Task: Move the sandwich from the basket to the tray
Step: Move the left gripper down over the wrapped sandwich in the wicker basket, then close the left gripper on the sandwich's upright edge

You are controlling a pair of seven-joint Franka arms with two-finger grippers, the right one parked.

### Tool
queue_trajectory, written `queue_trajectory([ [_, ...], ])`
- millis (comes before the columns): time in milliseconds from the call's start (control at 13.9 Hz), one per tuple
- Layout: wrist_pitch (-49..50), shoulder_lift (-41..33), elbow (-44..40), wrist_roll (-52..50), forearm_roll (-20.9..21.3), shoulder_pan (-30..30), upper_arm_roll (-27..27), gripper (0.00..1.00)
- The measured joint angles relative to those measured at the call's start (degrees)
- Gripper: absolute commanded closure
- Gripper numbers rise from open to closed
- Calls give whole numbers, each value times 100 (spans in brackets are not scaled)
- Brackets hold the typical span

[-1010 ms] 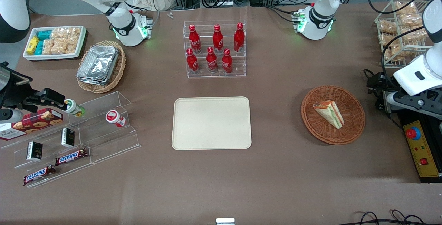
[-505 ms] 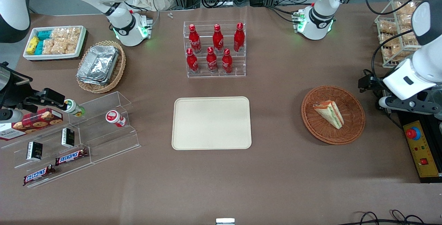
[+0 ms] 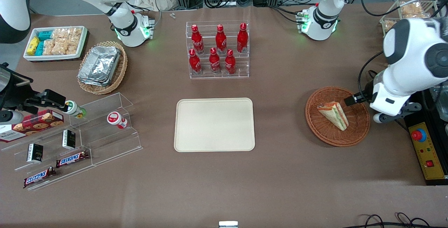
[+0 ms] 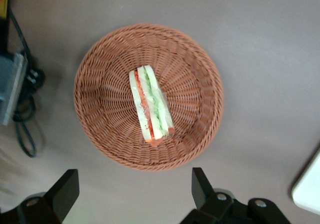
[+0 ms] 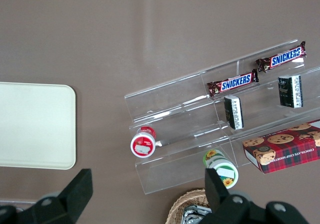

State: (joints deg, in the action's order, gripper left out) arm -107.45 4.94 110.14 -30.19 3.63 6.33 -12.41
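Reddish-brown round wicker basket (image 4: pixel 148 96) cradles the pale triangular wrapped sandwich (image 4: pixel 150 105) at its centre; the pincer (image 4: pixel 135 194) hangs spread wide above the basket's rim, apparently lining up to straddle the wedge.

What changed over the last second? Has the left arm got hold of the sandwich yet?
Not yet. The left arm swung in from the working arm's end of the table, and its gripper now hangs above the basket, fingers open and holding nothing. The sandwich lies where it was in the basket, and the tray has not moved.
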Motion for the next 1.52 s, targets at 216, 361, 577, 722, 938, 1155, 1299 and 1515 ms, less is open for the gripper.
queue_trajectory([
  [216, -1149, -130, 1023, -1291, -4, 11, 39, 1],
  [361, -1620, -84, 1366, -2119, -3, 9, 41, 1],
  [577, -1863, 7, 1551, -2512, -4, 10, 45, 1],
  [722, -1951, 116, 1575, -2566, -4, 11, 48, 1],
  [938, -2296, 309, 1731, -2582, -4, 12, 70, 1],
  [1155, -2678, 417, 1991, -2582, -3, 73, 92, 0],
  [1299, -2796, 456, 2094, -2581, -3, 87, 115, 0],
  [1515, -2980, 503, 2211, -2581, -3, 90, 195, 1],
])
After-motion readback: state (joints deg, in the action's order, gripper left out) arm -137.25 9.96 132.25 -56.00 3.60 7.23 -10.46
